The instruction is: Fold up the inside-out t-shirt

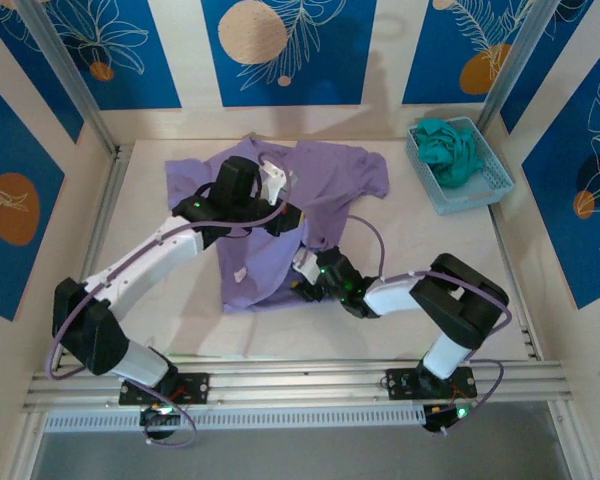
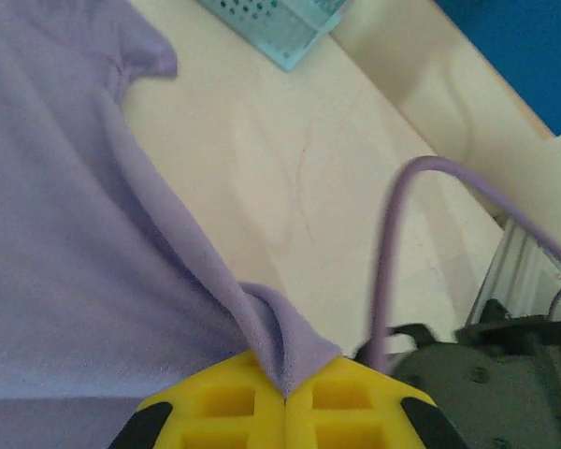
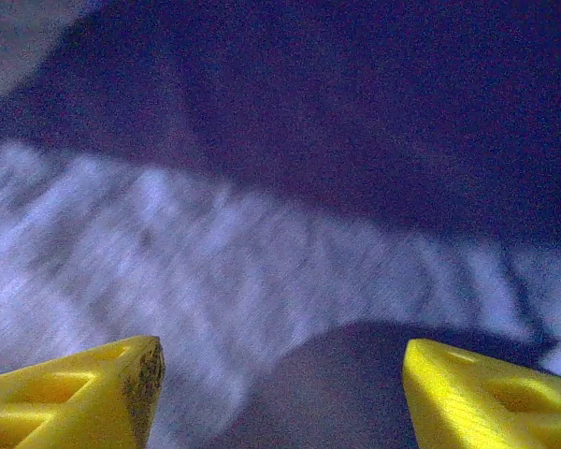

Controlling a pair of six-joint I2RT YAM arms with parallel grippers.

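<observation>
Nearest us, an aluminium rail [image 1: 300, 385] edges the pale wooden table [image 1: 450, 290]. The lavender soft-fabric short-sleeved t-shirt [image 1: 340, 180] lies rumpled on it. At the shirt's near hem our right gripper [image 3: 280, 402] gapes wide, holding nothing. Over its middle our left gripper [image 2: 285, 398] pinches a fabric ridge. To the shirt's right, a light blue perforated plastic basket [image 1: 477, 196] holds a teal garment [image 1: 450, 150]. Beyond the shirt stand blue leaf-print wall panels [image 1: 280, 50].
</observation>
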